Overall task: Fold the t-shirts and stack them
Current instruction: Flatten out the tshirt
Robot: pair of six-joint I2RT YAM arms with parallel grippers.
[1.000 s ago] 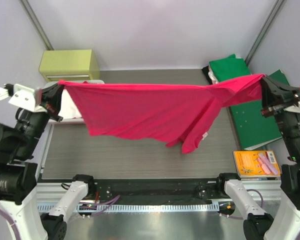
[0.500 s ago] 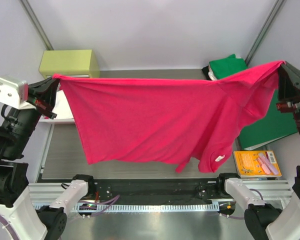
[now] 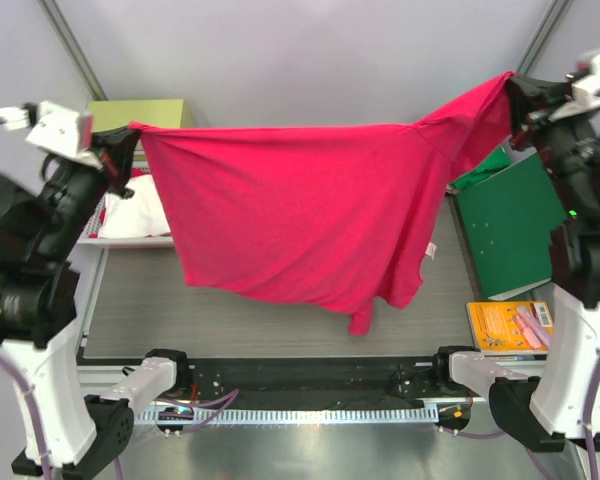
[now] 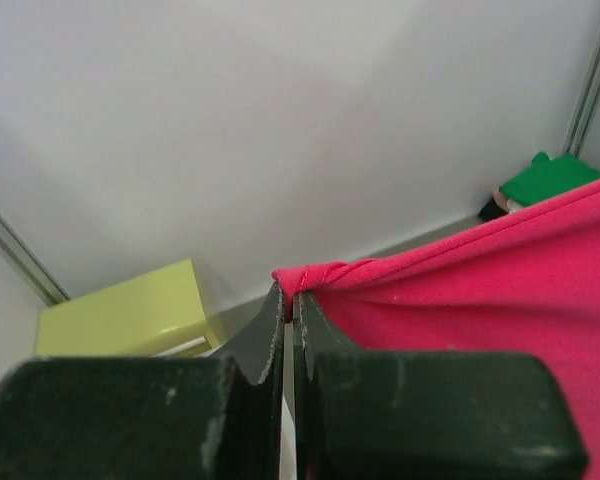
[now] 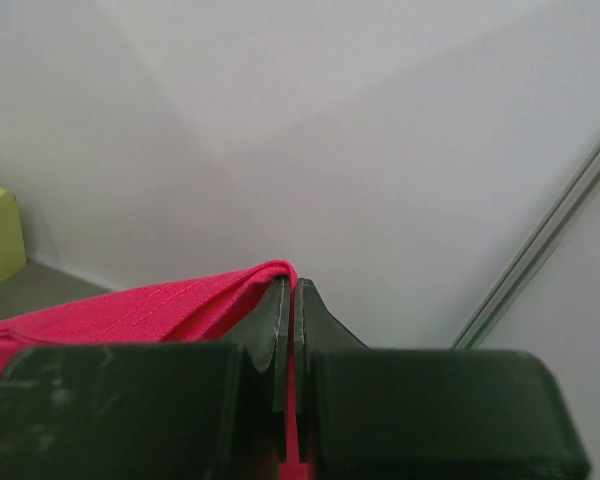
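my left fingers [image 3: 118,152] are pinched shut on one end of the pinkish-red t-shirt [image 3: 310,210], held high at the left side above the tabletop [image 3: 270,312]. in my left wrist view the two fingers meet with only a sliver between them, and a rolled, stitched bit of the shirt's edge is clamped right at their tips. my right fingers [image 3: 517,95] are closed just as narrowly on the other end of the same shirt, far right and a little higher than the left. my right wrist view shows the red cloth folded over the tips and a thin strip of it running down between the fingers.

the shirt is stretched between my two arms like a sheet on a line. its top edge runs almost straight from left to right, then climbs to the right fingers. the body hangs down in a broad, slanted panel with soft creases. a small white neck label [image 3: 430,250] shows near the lower right of the cloth, and one narrow tip hangs lowest, near the front edge of the tabletop. i cannot tell whether that tip touches the surface.

a green t-shirt [image 4: 545,180] lies at the far right back corner. just in front of it is a flat dark-green folder [image 3: 510,235], with an orange packet [image 3: 512,325] nearer me. a yellow-green box [image 3: 140,112] sits at the back left, with a pale cloth [image 3: 130,212] below it in the overhead view.
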